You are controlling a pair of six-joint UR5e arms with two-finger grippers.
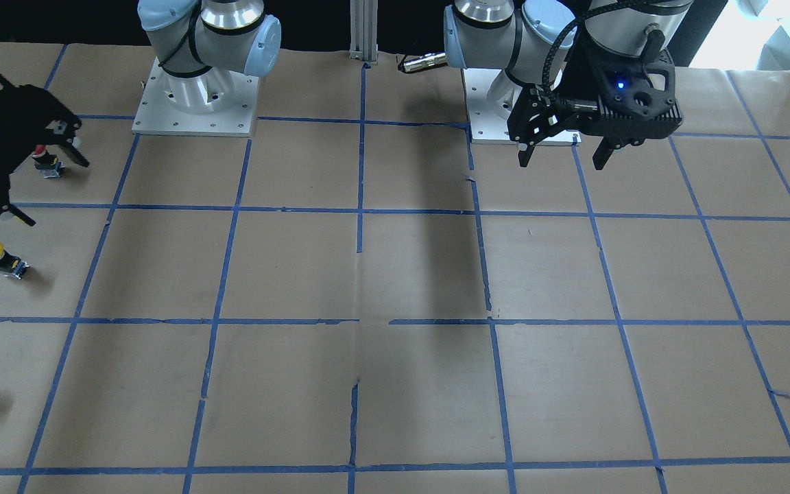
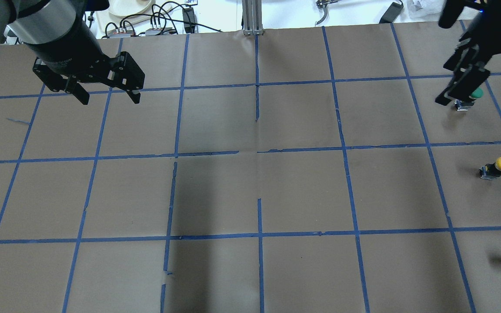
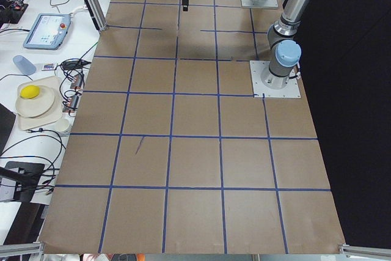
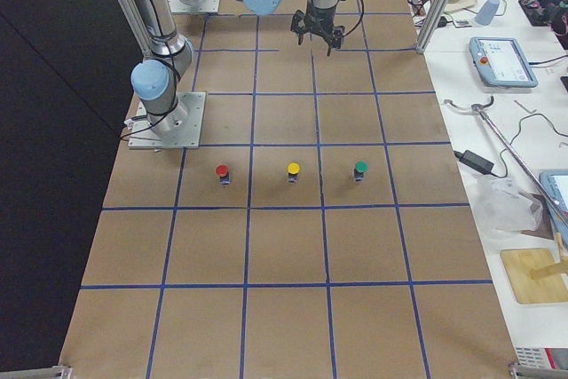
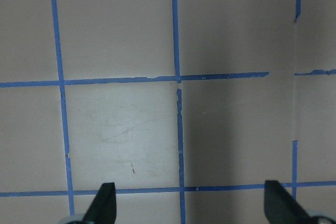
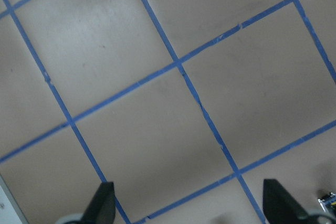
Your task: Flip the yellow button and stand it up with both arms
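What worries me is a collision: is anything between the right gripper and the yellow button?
Nothing visible does. The right gripper hangs open above the table, with only air and bare paper toward the yellow button. The green-capped button stands in the next square.

Table (image 2: 302,191): brown paper cover, blue tape grid (image 2: 259,261), torn in places. Aluminium post (image 2: 252,17) at far edge. White side bench (image 3: 15,44): tablet (image 3: 47,30), cream plates (image 3: 43,113), cables. Black surround (image 3: 354,90).

A black hand (image 3: 185,3) hangs above the gridded table (image 3: 195,151).
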